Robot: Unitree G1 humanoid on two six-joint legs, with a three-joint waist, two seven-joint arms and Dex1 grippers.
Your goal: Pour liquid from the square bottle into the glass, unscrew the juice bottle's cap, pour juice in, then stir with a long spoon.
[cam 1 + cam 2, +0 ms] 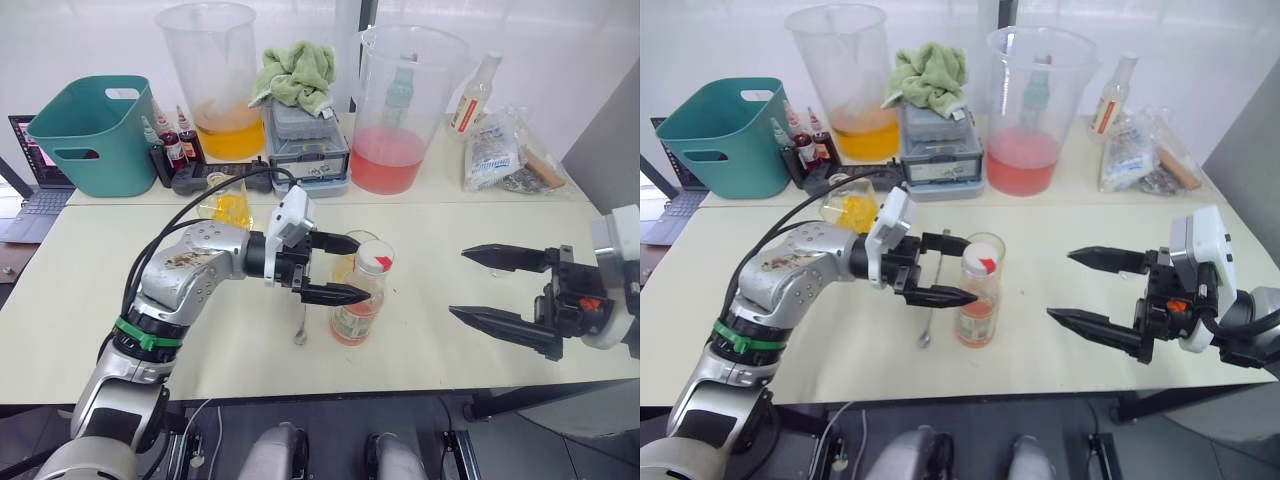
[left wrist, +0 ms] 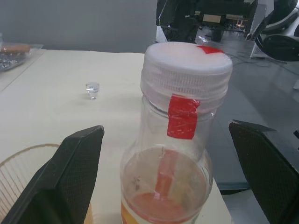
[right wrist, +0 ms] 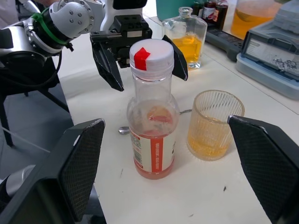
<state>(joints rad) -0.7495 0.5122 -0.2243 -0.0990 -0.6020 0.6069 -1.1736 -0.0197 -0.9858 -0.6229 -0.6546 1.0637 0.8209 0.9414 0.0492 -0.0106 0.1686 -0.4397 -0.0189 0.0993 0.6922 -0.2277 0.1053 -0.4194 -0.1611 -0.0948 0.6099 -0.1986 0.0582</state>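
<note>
- We are holding our right gripper (image 1: 505, 290) out over the near right of the bench (image 1: 420, 370), its jaws spread wide with nothing between them, well apart from the bottles.
- We are keeping our left gripper (image 1: 345, 268) at the juice bottle (image 3: 153, 140), jaws open, one finger on each side of the bottle's neck; we cannot tell whether either finger is touching it.
- The juice bottle is standing upright near the bench's middle, its cap (image 2: 187, 70) screwed on and bearing red tape, a little pinkish liquid at the bottom.
- The long spoon (image 1: 928, 318) is lying flat just left of the bottle.
- The glass (image 3: 212, 126) is sitting just behind the bottle, holding some yellow liquid.
- The square bottle (image 3: 185, 37) is standing farther back to the left, without its stopper.
</note>
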